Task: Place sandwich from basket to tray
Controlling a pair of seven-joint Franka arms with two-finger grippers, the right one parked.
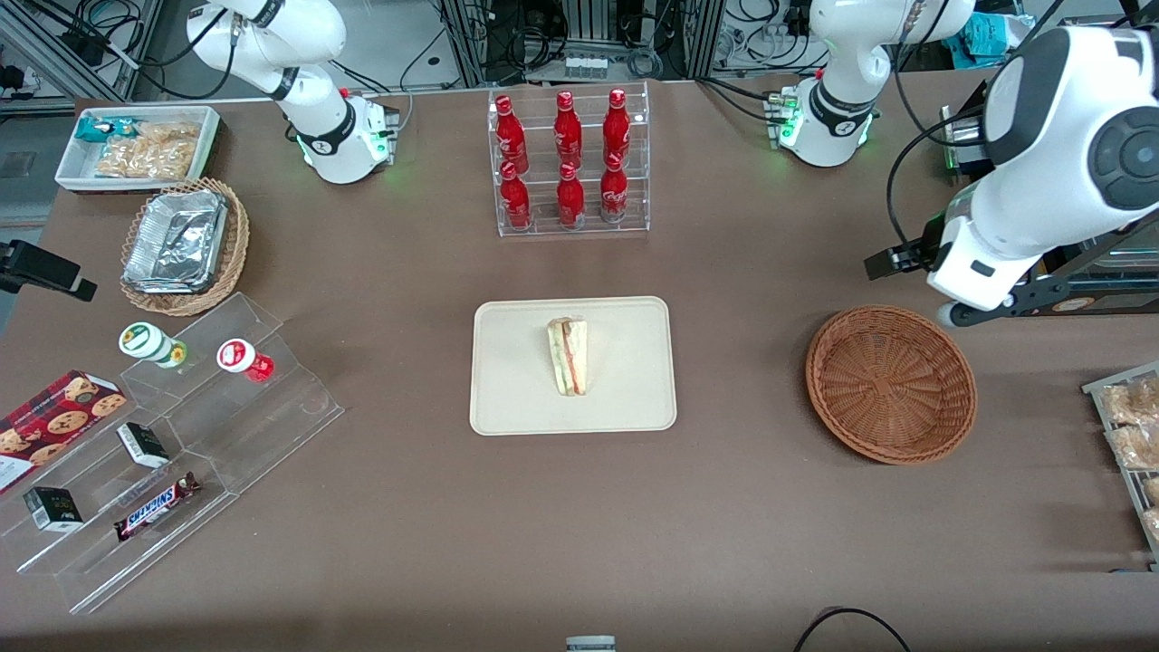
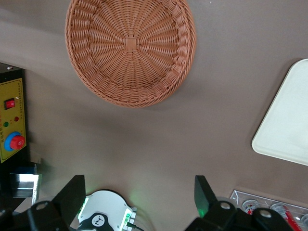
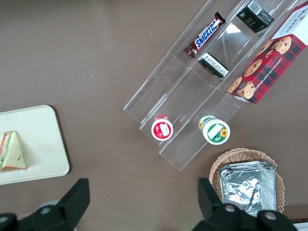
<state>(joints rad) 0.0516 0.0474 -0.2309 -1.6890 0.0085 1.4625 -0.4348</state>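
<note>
The sandwich (image 1: 569, 356) is a white-bread wedge with red and green filling. It lies on the cream tray (image 1: 516, 398) at the table's middle. Both also show in the right wrist view: the sandwich (image 3: 10, 151) and the tray (image 3: 43, 139). The reddish-brown wicker basket (image 1: 891, 383) stands empty toward the working arm's end of the table. My left gripper (image 1: 894, 259) hangs high above the table, farther from the front camera than the basket. In the left wrist view the gripper (image 2: 139, 197) is open and empty, with the basket (image 2: 130, 48) and a tray corner (image 2: 288, 120) below it.
A clear rack of red bottles (image 1: 569, 163) stands farther from the front camera than the tray. A wire rack of bagged pastries (image 1: 1132, 435) lies at the working arm's end. At the parked arm's end lie clear snack steps (image 1: 172, 435), a tan basket with a foil container (image 1: 181, 244) and a white bin (image 1: 136, 145).
</note>
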